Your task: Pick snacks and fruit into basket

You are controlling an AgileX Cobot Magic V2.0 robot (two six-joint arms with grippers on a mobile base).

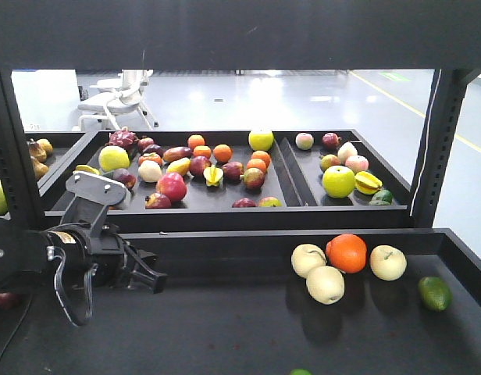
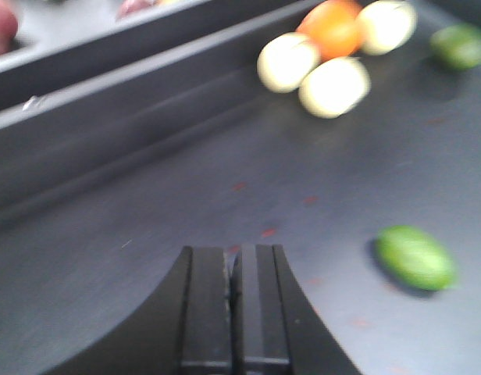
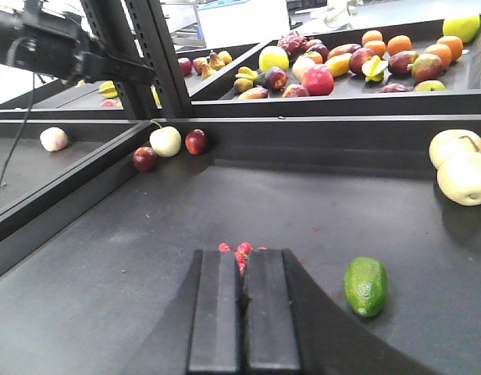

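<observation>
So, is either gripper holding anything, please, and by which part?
The left gripper is shut, empty. By the right gripper, red fruits peek out; hold unclear.

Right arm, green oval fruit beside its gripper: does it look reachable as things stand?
Probably yes. The green oval fruit lies alone on the dark tray floor, just right of the right gripper, with nothing between them. The jaws are shut, so they would need opening first.

Ahead of the left tool (image 2: 229, 269) the desk (image 2: 147, 219) lay bare up to a raised wall (image 2: 147, 101), with a green fruit (image 2: 416, 256) ahead to its right. At the tip of the right tool (image 3: 242, 262) sat red fruits (image 3: 244, 250), with a green fruit (image 3: 366, 286) just to its right; its left side lay open.
</observation>
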